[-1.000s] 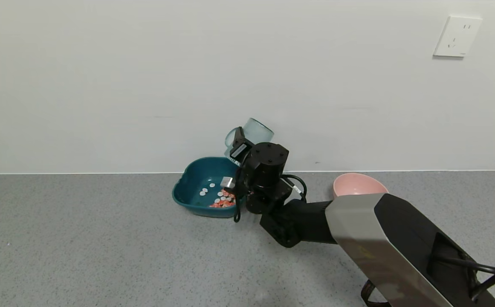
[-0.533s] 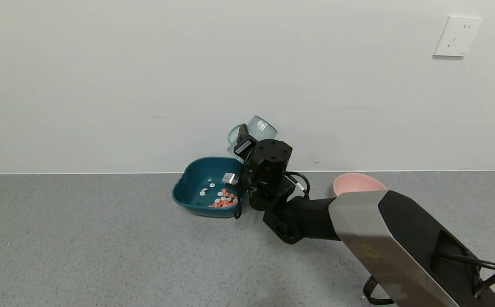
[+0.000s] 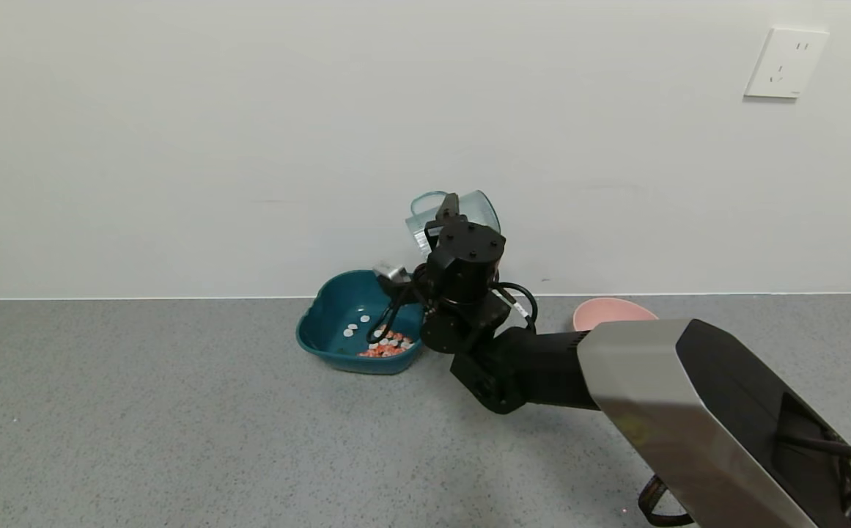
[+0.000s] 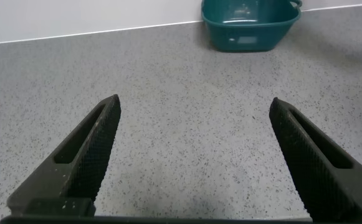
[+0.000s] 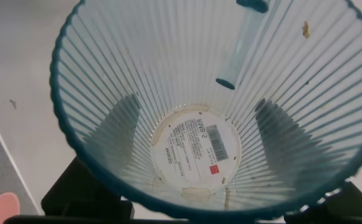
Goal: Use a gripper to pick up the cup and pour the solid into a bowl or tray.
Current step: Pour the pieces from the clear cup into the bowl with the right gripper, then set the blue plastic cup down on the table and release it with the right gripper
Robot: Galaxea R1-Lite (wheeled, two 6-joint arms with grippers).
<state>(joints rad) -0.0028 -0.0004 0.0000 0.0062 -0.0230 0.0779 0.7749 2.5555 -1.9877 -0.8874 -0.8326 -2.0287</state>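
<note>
My right gripper (image 3: 448, 214) is shut on the blue-tinted ribbed cup (image 3: 454, 214) and holds it in the air against the wall, above the right side of the dark teal basin (image 3: 322, 339). In the right wrist view I look straight into the cup (image 5: 106, 68); it is empty, with a white label on its bottom. The white and orange-red pieces (image 3: 382, 344) lie in the basin. My left gripper (image 4: 194, 152) is open and empty over bare counter, with the basin (image 4: 249, 28) far ahead of it.
A round pink bowl (image 3: 608, 314) stands right of the basin, partly behind my right arm. A white wall runs close behind both vessels, with a socket (image 3: 786, 63) high at the right. The grey speckled counter (image 3: 139, 425) spreads to the left and front.
My right wrist has turned and risen slightly, swinging the cup from tilted over the basin toward upright and a little to the right. The pieces stay in the basin.
</note>
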